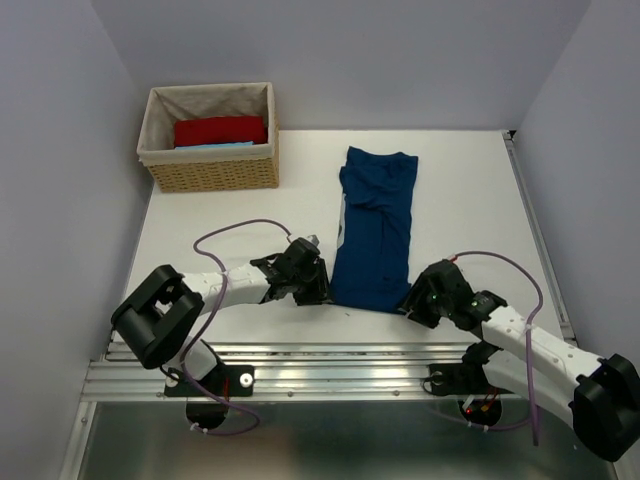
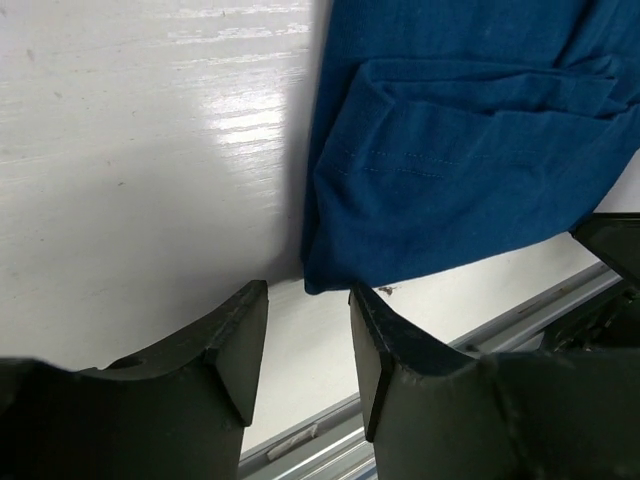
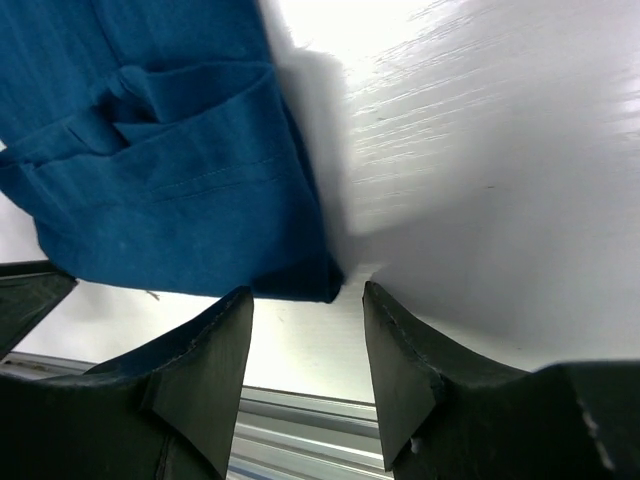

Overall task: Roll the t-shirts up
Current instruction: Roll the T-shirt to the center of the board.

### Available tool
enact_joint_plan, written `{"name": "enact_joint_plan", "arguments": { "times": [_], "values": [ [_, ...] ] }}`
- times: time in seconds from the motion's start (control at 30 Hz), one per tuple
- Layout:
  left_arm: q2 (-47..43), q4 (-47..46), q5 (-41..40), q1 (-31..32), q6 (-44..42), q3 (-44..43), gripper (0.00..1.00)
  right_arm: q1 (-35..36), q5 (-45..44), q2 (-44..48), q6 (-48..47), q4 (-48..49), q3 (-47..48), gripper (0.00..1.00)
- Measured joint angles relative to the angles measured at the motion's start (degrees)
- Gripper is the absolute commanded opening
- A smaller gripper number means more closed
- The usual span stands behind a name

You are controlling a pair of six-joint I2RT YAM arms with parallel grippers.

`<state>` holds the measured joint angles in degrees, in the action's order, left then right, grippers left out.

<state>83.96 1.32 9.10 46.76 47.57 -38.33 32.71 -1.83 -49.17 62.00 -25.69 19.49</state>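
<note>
The left gripper [image 2: 308, 300] and right gripper [image 3: 305, 298], jaws apart and empty, flank the near corners of the navy t-shirt [image 1: 375, 230]; uneven pinches could skew the roll.

top external cam: fixed high up, behind the arm bases [image 1: 215, 385], looking down & fwd over the whole white table [image 1: 450, 200]. bases sit at the bottom edge, wicker basket [image 1: 212, 175] far back-left, walls [image 1: 60, 150] on 3 sides. wide, far-off view.

left wrist cam: just behind the left gripper [image 2: 308, 300], v. low & close to the tabletop, facing out over it at the near-left corner of the navy t-shirt [image 2: 450, 150].

right wrist cam: same setup behind the right gripper [image 3: 308, 295], facing the near-right corner.

both wrist views share the near hem & the metal front rail [image 3: 300, 410]. top view covers it all.
</note>
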Motion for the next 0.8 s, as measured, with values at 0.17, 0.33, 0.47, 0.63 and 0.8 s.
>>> {"name": "enact_joint_plan", "arguments": {
  "times": [0.17,0.33,0.47,0.63,0.8],
  "values": [
    [1.5,-1.7,0.4,-0.2,1.0,0.1,0.43,0.0,1.0,-2.1,0.8,3.7,-0.6,0.40],
    [1.9,-2.3,1.1,-0.5,1.4,0.1,0.31,0.0,1.0,-2.4,1.0,4.0,-1.1,0.25],
    [3.1,-3.3,1.7,-0.7,1.5,0.1,0.00,0.0,0.9,-2.8,1.0,4.2,-1.3,0.12],
    [3.7,-3.9,2.6,-0.8,2.1,0.1,0.00,0.0,0.7,-3.0,1.1,4.2,-1.3,0.01],
    [3.5,-3.3,2.7,-1.4,2.7,0.1,0.00,0.0,0.0,-3.0,0.3,3.3,-0.5,0.01]
  ]
}}
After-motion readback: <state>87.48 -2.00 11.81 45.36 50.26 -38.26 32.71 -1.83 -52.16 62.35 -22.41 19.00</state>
